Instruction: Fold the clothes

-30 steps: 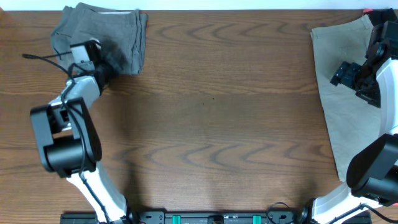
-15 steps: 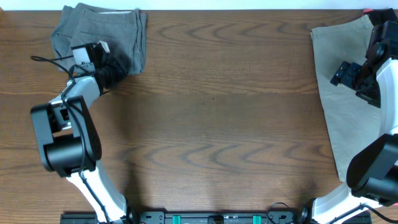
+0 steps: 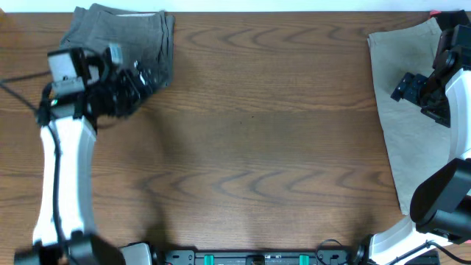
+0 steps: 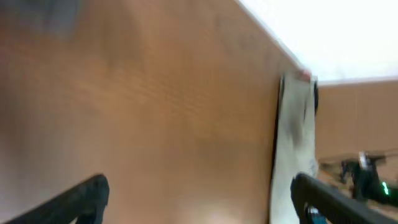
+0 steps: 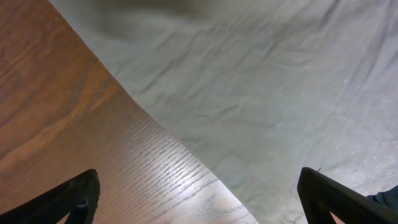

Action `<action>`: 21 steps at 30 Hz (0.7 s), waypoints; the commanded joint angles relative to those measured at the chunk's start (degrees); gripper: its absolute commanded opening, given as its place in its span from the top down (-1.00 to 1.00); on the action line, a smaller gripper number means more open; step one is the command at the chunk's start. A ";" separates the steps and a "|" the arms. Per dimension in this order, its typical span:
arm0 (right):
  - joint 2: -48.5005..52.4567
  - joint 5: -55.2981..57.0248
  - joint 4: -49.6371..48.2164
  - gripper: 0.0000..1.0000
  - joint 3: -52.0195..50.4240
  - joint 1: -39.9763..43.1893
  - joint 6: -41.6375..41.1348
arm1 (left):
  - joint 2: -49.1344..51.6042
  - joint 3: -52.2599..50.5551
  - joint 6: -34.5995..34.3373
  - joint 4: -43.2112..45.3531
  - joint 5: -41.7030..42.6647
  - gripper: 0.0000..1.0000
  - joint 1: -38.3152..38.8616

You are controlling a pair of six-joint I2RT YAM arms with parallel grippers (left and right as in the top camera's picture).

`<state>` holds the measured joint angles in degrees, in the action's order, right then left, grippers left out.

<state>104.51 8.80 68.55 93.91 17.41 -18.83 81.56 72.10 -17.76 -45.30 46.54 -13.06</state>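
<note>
My right gripper (image 5: 199,176) hangs wide open and empty over the inner edge of the light beige-khaki cotton shorts (image 5: 261,93), which lie flat along the right side of the brown wooden table (image 3: 257,147). I'd drop straight onto that edge and pinch it cleanly before dragging it centreward. Farther off, my left gripper (image 4: 199,183), equally spread and empty, moves high above the table, away from the folded dark grey cotton shorts (image 3: 125,37) in the far-left corner. That pair looks done.

The brown wood-grain table (image 3: 250,132) carries 2 garments, well apart: folded dark grey shorts (image 3: 140,33) at its far left corner and light beige-khaki shorts (image 3: 401,129) spread flat along its right edge.
</note>
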 commanded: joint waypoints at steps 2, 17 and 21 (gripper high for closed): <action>-0.02 0.35 0.07 -0.98 0.37 0.15 -0.42 | -7.15 0.13 11.78 -14.29 -0.44 -0.88 -0.02; -0.02 0.35 0.04 -0.99 0.37 0.15 -0.39 | -42.10 -11.19 17.11 -32.48 -7.56 -0.95 -0.02; -0.02 0.35 0.04 -0.98 0.37 0.15 -0.42 | -47.71 -11.19 17.11 -32.46 -7.61 -0.96 -0.02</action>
<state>104.51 8.80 68.55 93.91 17.41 -18.83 36.47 61.21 -1.58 -77.80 39.75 -13.06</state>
